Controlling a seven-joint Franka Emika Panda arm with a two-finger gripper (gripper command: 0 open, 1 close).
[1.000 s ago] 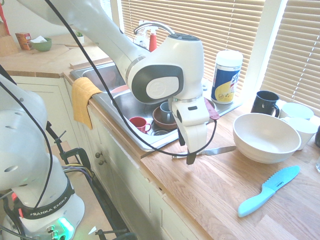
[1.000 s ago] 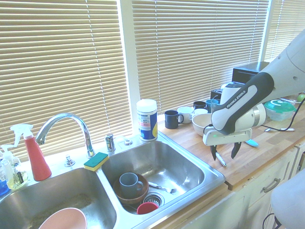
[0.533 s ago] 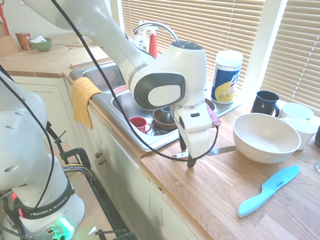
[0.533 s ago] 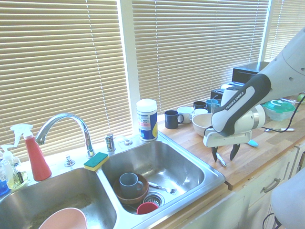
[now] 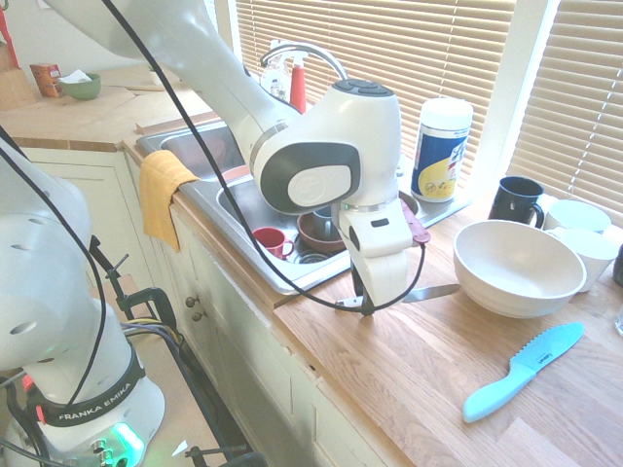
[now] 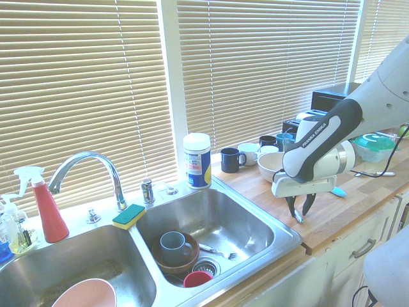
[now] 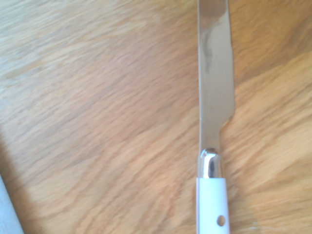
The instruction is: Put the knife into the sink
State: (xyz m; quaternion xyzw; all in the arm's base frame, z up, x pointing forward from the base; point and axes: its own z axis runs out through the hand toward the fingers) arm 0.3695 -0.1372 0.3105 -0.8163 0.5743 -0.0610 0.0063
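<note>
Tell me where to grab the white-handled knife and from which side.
Grip the knife by its white handle, coming straight down from above. It lies flat on the wooden counter, so only its narrow sides offer purchase. The pincer already hangs over that end.

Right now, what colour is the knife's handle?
White, with a silver blade; the knife shows best in the wrist view.

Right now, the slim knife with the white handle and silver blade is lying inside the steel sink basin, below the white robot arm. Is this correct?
Not quite. The slim knife with the white handle and silver blade lies on the wooden counter beside the steel sink basin, below the arm; the first exterior view shows it.
</note>
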